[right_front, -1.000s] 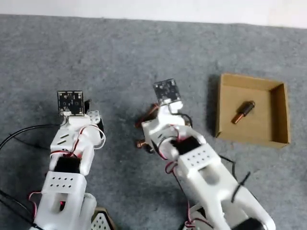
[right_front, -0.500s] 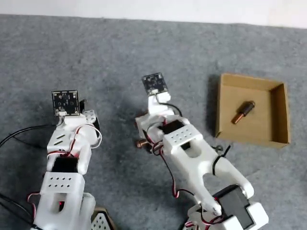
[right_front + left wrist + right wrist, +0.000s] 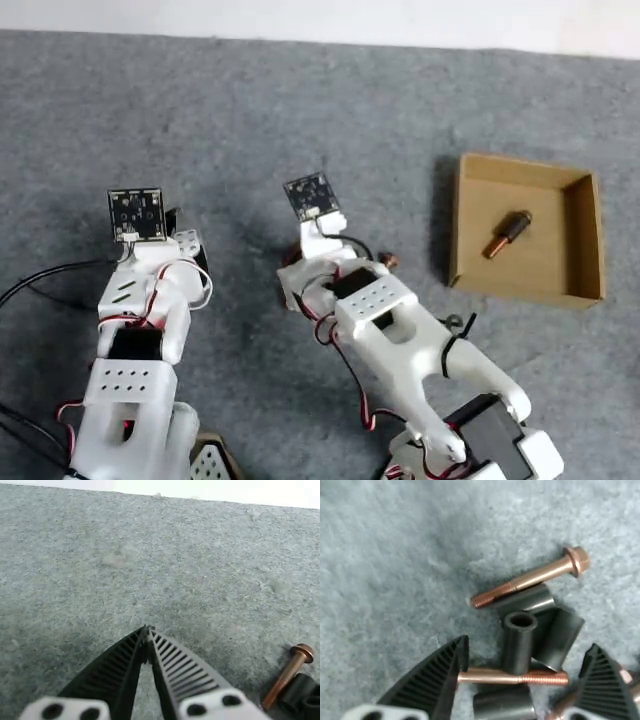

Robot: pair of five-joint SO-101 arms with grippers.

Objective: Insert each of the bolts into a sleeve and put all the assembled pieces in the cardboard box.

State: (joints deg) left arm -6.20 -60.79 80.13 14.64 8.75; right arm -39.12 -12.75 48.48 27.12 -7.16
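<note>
A heap of copper bolts and black sleeves lies on the grey carpet under my right gripper [image 3: 527, 645], which hangs open over it. Between its fingers stands one sleeve [image 3: 520, 641] on end, with a bolt [image 3: 512, 678] lying across its foot. Another bolt [image 3: 532, 577] rests beyond, against a lying sleeve [image 3: 526, 600]. My left gripper [image 3: 146, 631] is shut on nothing above bare carpet, with a bolt [image 3: 288, 674] and sleeves [image 3: 299, 695] off to one side. The cardboard box [image 3: 580, 235] at the right holds one assembled piece [image 3: 508, 233].
In the high view the right arm [image 3: 380, 310] covers most of the heap; one bolt head [image 3: 388, 262] peeks out beside it. The left arm [image 3: 150, 300] stands at the left. Open carpet lies at the back and between the heap and the box.
The right arm has swung left and drawn back over the heap, hiding the bolts that showed on its left. The left arm shifted slightly left, then held still.
</note>
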